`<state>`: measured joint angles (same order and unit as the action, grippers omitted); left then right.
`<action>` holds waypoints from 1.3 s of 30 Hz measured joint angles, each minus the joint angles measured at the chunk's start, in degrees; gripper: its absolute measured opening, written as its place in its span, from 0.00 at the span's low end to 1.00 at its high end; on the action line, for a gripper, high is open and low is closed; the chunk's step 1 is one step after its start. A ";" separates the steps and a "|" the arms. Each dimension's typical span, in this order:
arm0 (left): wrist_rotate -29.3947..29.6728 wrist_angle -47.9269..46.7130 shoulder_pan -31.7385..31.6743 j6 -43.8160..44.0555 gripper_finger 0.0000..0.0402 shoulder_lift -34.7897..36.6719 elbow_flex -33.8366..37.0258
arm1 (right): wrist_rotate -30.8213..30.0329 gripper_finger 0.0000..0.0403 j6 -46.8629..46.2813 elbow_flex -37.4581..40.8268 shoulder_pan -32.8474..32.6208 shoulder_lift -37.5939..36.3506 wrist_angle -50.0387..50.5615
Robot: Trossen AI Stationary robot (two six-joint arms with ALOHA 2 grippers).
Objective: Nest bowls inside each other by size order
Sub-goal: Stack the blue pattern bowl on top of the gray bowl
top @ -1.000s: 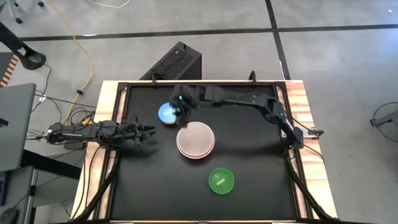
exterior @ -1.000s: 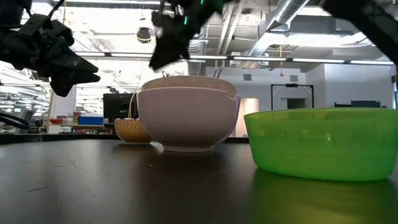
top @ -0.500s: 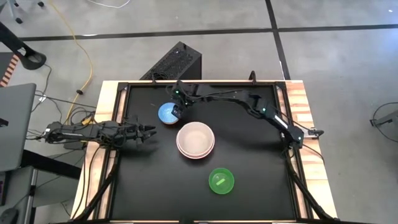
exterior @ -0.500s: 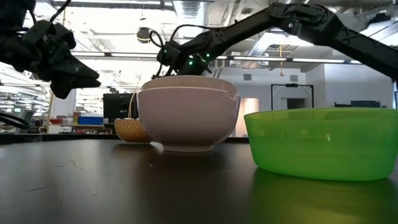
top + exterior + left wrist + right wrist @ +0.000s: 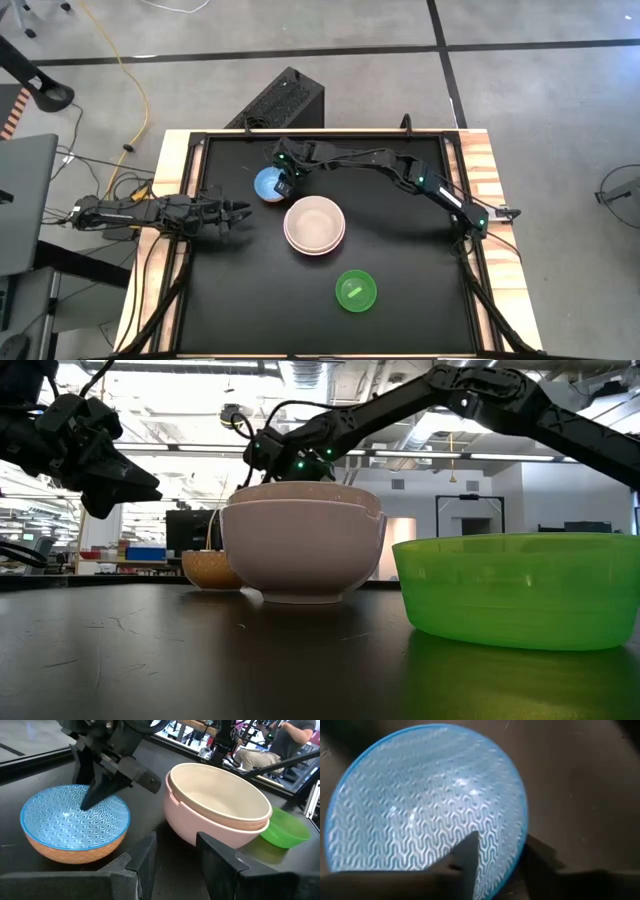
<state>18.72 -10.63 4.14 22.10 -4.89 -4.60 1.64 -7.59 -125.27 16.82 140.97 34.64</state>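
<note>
A light blue patterned bowl (image 5: 265,184) with a tan outside stands left of centre toward the back of the black table. A cream bowl (image 5: 220,795) sits nested in a pink bowl (image 5: 200,830) at the middle. A green bowl (image 5: 355,290) stands nearer the front. No large white bowl shows. My right gripper (image 5: 500,845) is open and low over the blue bowl's right rim. One finger (image 5: 467,852) is inside the bowl and one finger (image 5: 540,857) outside. My left gripper (image 5: 245,210) is open and empty, left of the bowls. My right gripper straddles the blue bowl's rim (image 5: 521,827) on the side toward the pink bowl, coming from above and slanting down. One finger is inside the bowl and one outside. I cannot tell whether either finger touches the bowl. The bowl stands upright on the table.
The nested pink and cream bowls stand close to the right of the blue bowl. The green bowl (image 5: 510,590) is well apart toward the front. The table has a raised black frame (image 5: 200,140) around it. Bare black tabletop lies to the right and front left.
My right gripper has come down from above the far left rim of the nested bowls toward the blue bowl. Its fingers now stand over that bowl's rim. The bowls have stayed where they were.
</note>
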 joint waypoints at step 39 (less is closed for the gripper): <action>-0.42 0.94 0.00 1.02 0.32 0.02 0.07 | 0.50 0.03 -0.65 14.82 -13.62 -34.93 15.97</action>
<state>18.31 -9.69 4.14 23.11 -4.86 -4.54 2.14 -8.23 -110.45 3.20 106.03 50.61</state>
